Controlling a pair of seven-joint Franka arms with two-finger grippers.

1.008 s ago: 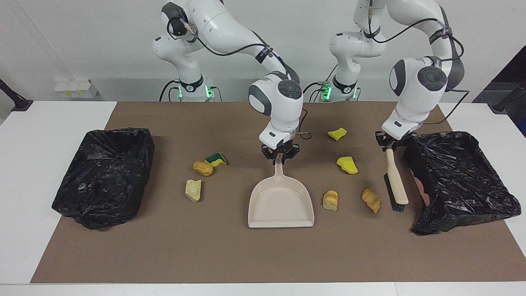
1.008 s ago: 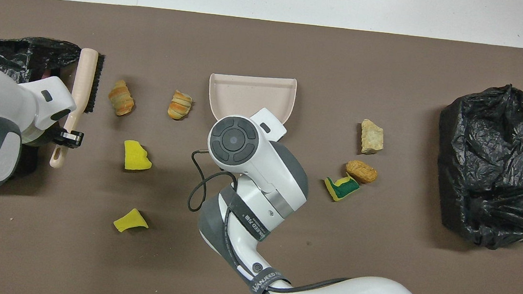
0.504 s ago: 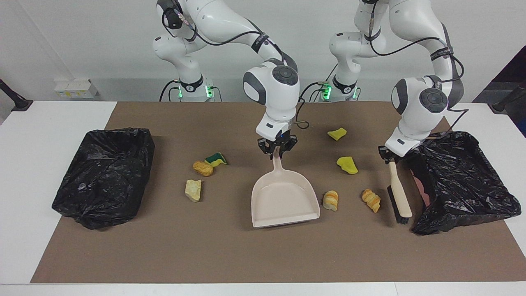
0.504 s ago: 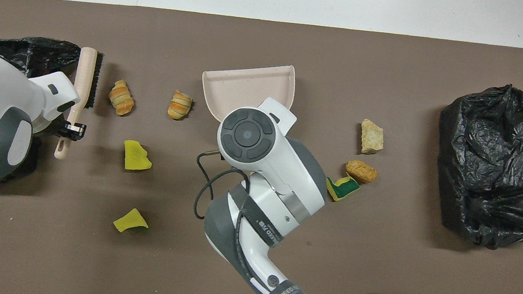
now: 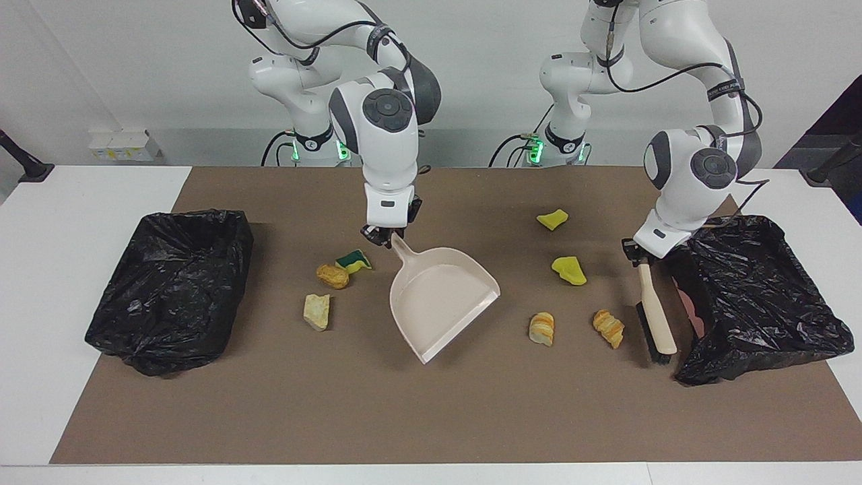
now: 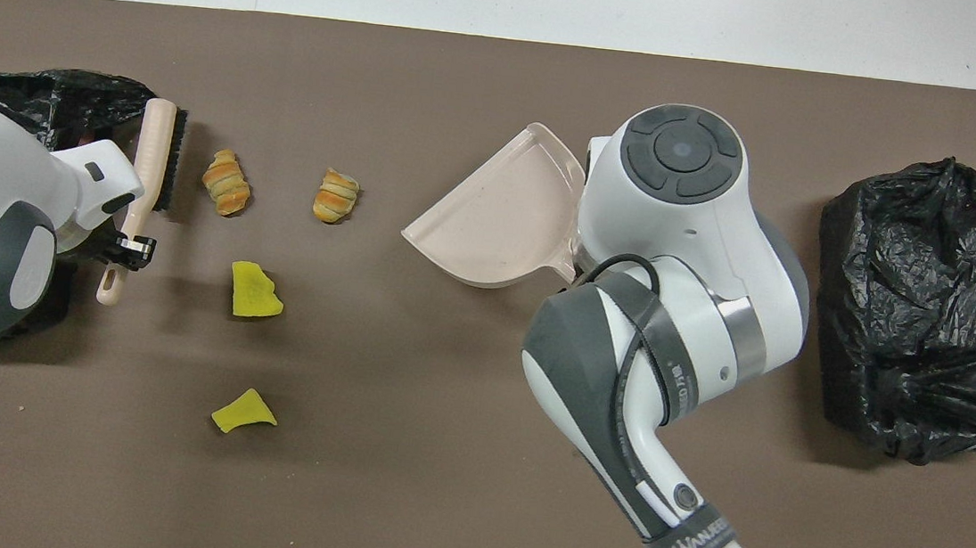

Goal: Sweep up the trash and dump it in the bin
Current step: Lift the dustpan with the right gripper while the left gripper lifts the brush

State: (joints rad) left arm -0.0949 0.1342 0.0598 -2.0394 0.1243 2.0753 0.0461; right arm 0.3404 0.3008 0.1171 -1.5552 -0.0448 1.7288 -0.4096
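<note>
A brown mat covers a white table [image 5: 40,283], with 2 Franka arms at one edge. The right gripper [image 5: 378,234] is clamped on the handle of a beige dustpan [image 5: 441,301], which hangs tilted over the middle of the mat, its mouth turned toward the left arm's end. The left gripper [image 5: 638,252] is closed on the handle of a beige brush [image 5: 652,311], bristles above the mat just beside a black-lined bin [image 5: 754,296]. A second black-lined bin [image 5: 168,283] sits at the right arm's end. All 7 pieces of trash lie loose on the mat: 2 bread-like lumps [image 5: 541,328] near the brush, 2 yellow sponge pieces [image 5: 569,269] nearer the robots, and a green-and-yellow sponge [image 5: 355,260], a golden lump [image 5: 333,275] and a pale chunk [image 5: 316,311] beside the dustpan (hidden by the arm from overhead). Nothing appears swept or dumped yet; all the sweeping and emptying remains.
</note>
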